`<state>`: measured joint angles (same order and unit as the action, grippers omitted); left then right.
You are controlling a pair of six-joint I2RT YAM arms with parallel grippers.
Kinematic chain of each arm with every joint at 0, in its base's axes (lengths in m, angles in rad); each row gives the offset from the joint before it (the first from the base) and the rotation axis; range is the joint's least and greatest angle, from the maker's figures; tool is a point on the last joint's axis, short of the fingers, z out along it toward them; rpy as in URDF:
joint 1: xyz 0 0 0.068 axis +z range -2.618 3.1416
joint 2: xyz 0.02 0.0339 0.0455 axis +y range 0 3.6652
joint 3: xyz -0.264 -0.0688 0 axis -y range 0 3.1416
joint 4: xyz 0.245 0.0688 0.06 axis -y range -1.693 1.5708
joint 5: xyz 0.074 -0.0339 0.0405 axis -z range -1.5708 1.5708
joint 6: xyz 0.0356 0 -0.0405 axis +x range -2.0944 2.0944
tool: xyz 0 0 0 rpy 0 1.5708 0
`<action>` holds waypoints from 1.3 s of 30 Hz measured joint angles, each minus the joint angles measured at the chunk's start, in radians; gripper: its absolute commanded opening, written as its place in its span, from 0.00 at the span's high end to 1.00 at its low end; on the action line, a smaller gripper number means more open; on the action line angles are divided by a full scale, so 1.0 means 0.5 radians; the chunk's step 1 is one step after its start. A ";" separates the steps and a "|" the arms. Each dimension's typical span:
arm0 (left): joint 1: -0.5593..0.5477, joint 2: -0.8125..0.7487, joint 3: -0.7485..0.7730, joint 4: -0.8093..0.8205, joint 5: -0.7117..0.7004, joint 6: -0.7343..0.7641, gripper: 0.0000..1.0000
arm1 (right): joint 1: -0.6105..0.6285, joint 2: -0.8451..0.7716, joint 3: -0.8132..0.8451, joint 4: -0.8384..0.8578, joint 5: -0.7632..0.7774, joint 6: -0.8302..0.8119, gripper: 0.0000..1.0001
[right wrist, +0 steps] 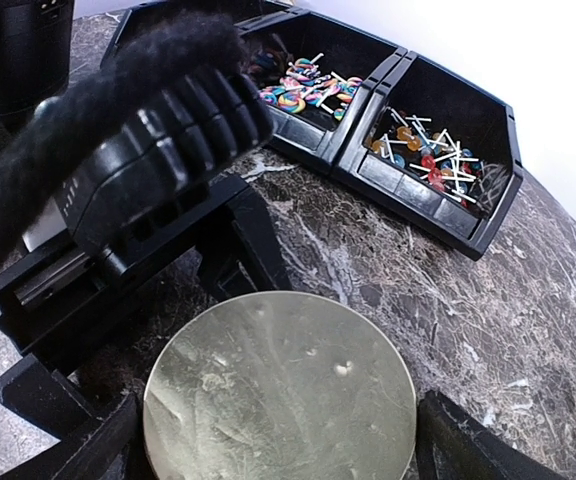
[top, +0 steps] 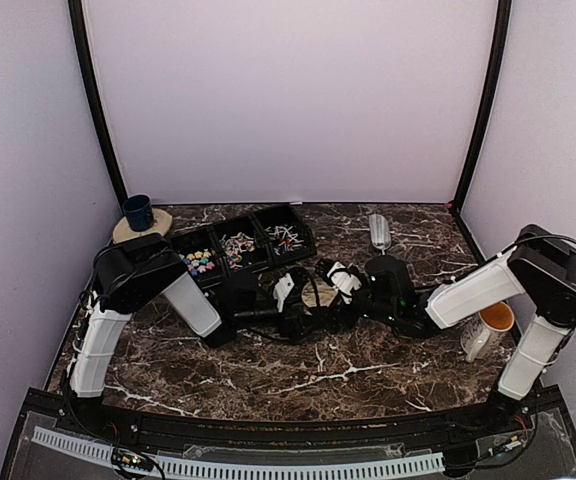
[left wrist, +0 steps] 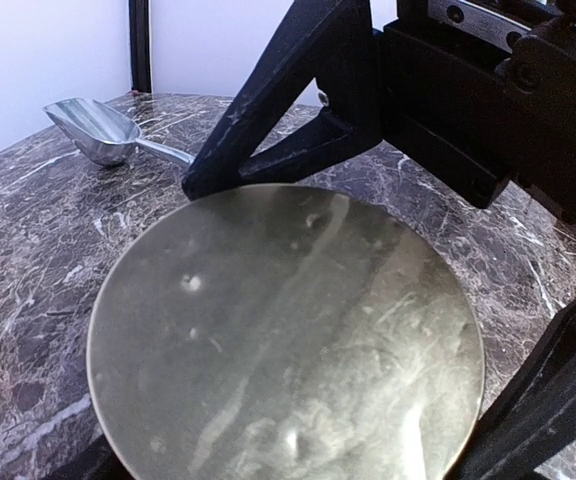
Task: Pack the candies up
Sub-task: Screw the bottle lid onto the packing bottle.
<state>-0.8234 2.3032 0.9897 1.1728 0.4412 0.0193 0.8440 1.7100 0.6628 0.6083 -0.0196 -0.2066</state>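
Marble table (top: 268, 372) holds bins (right wrist: 418, 200) of candies (right wrist: 426, 150), sticks pointing every way.

— From overhead, can you find the round brass-coloured metal lid (left wrist: 268, 340)?
— Partly. The left arm (top: 193, 305) and right arm (top: 468, 290) meet over it there. Both wrist views crop its near rim.
— Does the left pincer (left wrist: 333, 330) press on it?
— Cannot tell; its lower finger (left wrist: 548, 400) runs out of frame. Same with the right pincer (right wrist: 278, 430): only stubs of fingers (right wrist: 468, 450) show.
— The tiny wrapped candies (right wrist: 313, 85)?
— Mere coloured specks from overhead. In the right wrist view, the left arm blocks the leftmost black plastic bin (top: 193, 240).
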 measured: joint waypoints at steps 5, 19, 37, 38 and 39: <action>0.007 0.000 -0.011 0.008 0.072 0.017 0.08 | -0.001 -0.002 -0.027 0.022 -0.047 0.003 0.06; 0.076 0.005 -0.066 0.079 0.378 0.072 0.01 | -0.029 -0.143 -0.169 -0.080 -0.178 -0.021 0.03; 0.121 0.093 0.051 0.098 0.646 0.099 0.01 | -0.152 -0.697 -0.011 -0.973 -0.296 -0.059 0.02; 0.127 0.101 0.056 0.106 0.673 0.101 0.01 | -0.152 -0.734 0.081 -1.087 -0.250 -0.032 0.02; 0.137 0.111 0.063 0.118 0.703 0.101 0.01 | -0.152 -0.760 0.166 -1.179 -0.213 -0.013 0.02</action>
<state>-0.7551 2.3589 1.0214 1.2320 0.7929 0.0700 0.7681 1.3300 0.7456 0.0189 -0.1261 -0.2131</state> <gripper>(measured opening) 0.989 0.976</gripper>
